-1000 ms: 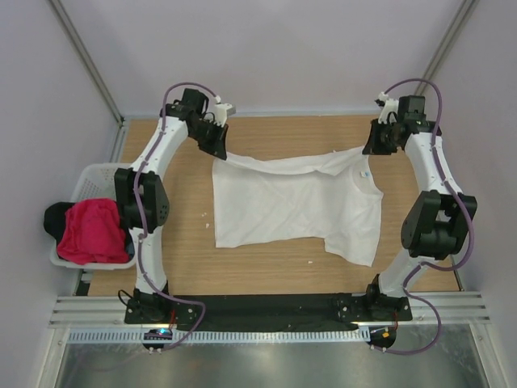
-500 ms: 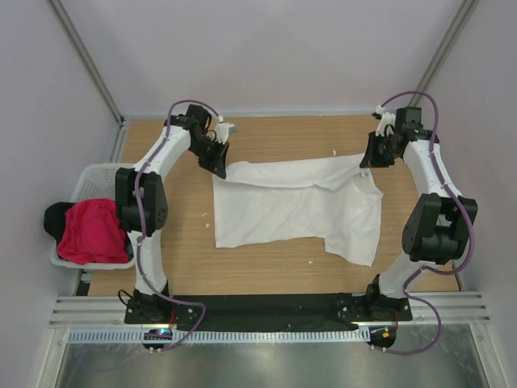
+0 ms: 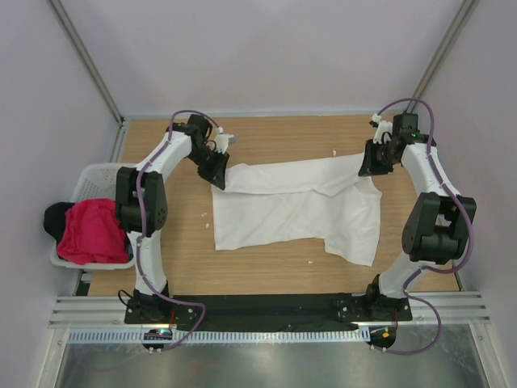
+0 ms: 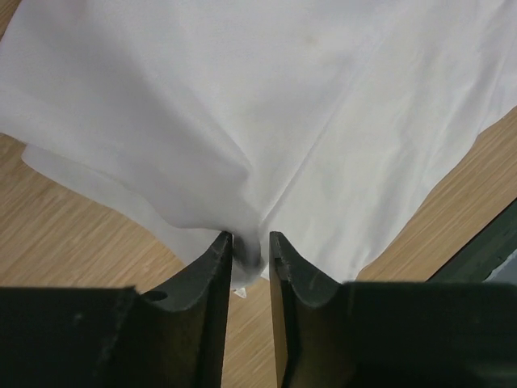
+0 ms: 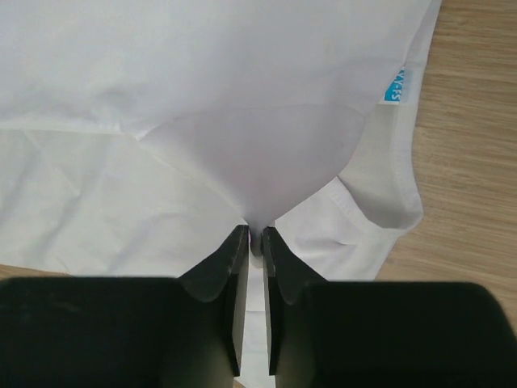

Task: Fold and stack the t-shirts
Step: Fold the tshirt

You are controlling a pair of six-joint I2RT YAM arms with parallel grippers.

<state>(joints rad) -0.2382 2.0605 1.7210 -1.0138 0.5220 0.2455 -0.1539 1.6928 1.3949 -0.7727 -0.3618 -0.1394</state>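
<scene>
Two outstretched pincers (image 4: 250, 244) (image 5: 254, 236) just letting go of t-shirt (image 3: 291, 212)

At table (image 3: 266, 137) centre: spread t-shirt (image 3: 291, 212), near half flat, far edge raised off table. Letting go of far-left corner: left gripper (image 3: 218, 178); letting go of far-right corner: right gripper (image 3: 371, 167). Beside table's left edge: basket (image 3: 90, 173). In basket, 2 more: bunched t-shirt (image 3: 90, 230); at its left rim: draped t-shirt (image 3: 52, 218).

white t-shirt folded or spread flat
Partly folded: left gripper and right gripper are letting go of the far edge of the white t-shirt over its lower layer; the rest lies spread.
</scene>
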